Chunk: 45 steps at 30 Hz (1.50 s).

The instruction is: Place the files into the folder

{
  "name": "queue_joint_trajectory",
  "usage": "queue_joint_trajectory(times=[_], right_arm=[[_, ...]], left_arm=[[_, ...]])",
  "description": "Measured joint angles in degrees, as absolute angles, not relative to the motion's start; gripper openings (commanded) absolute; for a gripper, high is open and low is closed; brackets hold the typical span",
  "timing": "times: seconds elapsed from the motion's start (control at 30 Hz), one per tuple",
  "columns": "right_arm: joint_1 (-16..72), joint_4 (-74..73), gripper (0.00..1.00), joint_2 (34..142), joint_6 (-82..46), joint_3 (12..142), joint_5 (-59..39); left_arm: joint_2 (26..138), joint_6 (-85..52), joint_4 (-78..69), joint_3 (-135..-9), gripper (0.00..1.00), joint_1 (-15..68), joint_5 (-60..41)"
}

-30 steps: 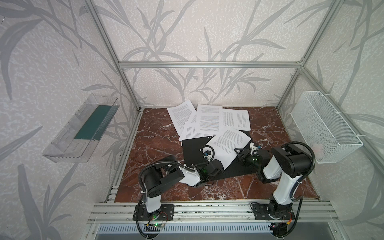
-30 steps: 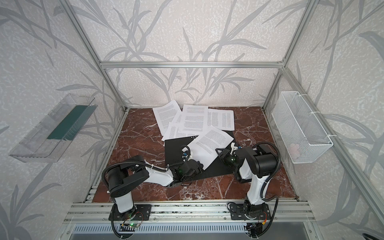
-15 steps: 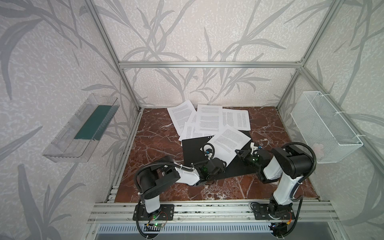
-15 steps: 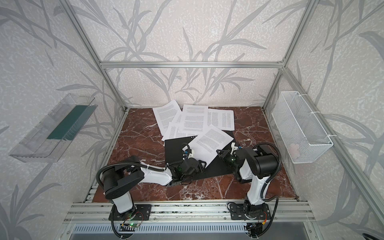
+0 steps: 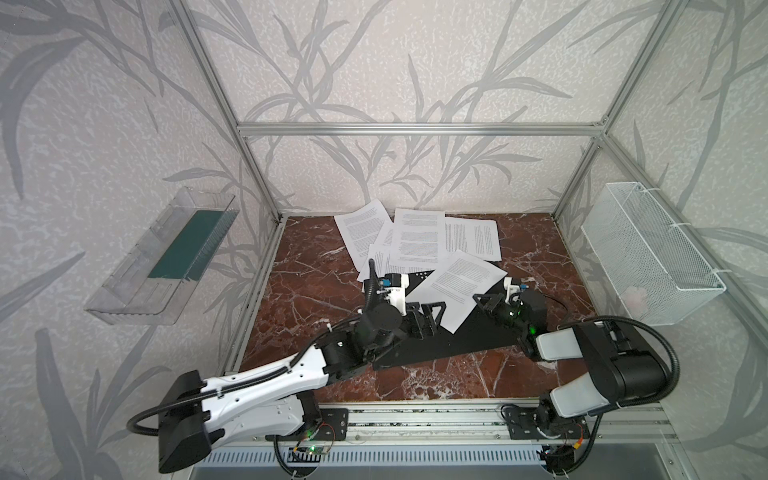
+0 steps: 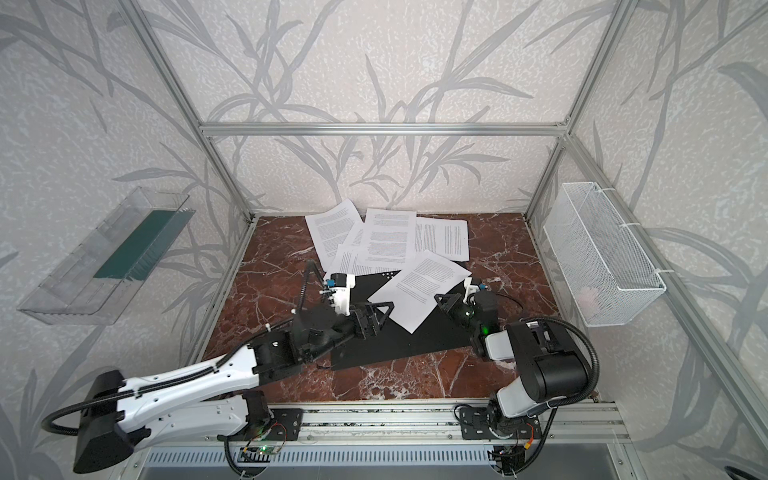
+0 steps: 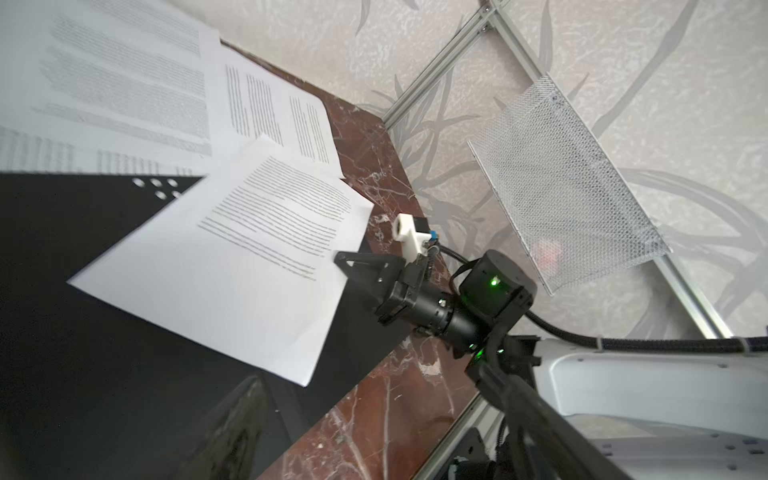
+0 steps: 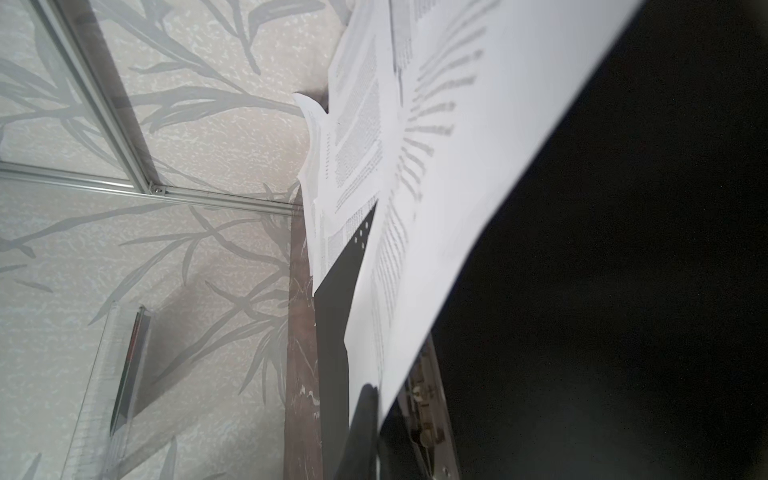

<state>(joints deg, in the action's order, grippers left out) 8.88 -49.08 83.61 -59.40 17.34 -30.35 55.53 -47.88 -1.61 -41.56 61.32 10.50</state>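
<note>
The folder [image 5: 457,347] [image 6: 415,345] lies open on the marble floor, black inside up. One of the files, a printed sheet [image 5: 457,286] [image 6: 419,289] [image 7: 232,270], rests slantwise across it. My right gripper [image 5: 482,300] [image 6: 442,301] [image 7: 345,259] is shut on that sheet's right edge; in the right wrist view the sheet [image 8: 457,166] runs down to a fingertip [image 8: 361,415]. My left gripper [image 5: 428,318] [image 6: 376,318] stands open over the folder by the sheet's near left corner, holding nothing. More files [image 5: 415,241] [image 6: 386,241] lie overlapping behind the folder.
A clear tray with a green base [image 5: 166,257] hangs on the left wall. A white wire basket [image 5: 648,257] hangs on the right wall. Aluminium frame rails [image 5: 415,419] run along the floor's front edge, with bare marble [image 5: 316,274] left of the folder.
My left gripper has opened and let go of the sheet. My right gripper has shut on the sheet's right edge. The sheet still lies across the folder.
</note>
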Motion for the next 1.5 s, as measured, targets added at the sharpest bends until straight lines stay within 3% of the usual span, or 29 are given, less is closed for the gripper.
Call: queue_joint_trajectory(times=[0.23, 0.47, 0.73, 0.97, 1.23, 1.5], right_arm=[[9.45, -13.89, 0.00, 71.66, -45.01, 33.82, -30.50], [10.76, 11.00, 0.00, 69.14, -32.88, 45.58, -31.59], [19.18, 28.45, 0.00, 69.10, -24.88, 60.60, -31.42], [19.11, 36.16, 0.00, 75.09, -18.87, 69.67, -32.64], [18.90, 45.25, 0.00, 88.20, -12.36, 73.45, -13.06], [18.76, 50.52, 0.00, 100.47, -9.65, 81.36, 8.75]], left_arm=[[40.56, -38.65, 21.98, -46.94, 0.99, 61.32, 12.49], [33.30, -33.56, 36.03, -47.83, 0.99, 61.32, 17.98], [34.09, -31.44, 40.97, -48.36, 0.99, 61.28, 16.43], [32.16, -30.04, 46.35, -51.07, 0.99, 61.28, 15.92], [29.36, -29.56, 50.81, -51.29, 0.99, 61.21, 18.61], [33.43, -29.61, 52.14, -51.29, 0.99, 61.12, 18.44]])
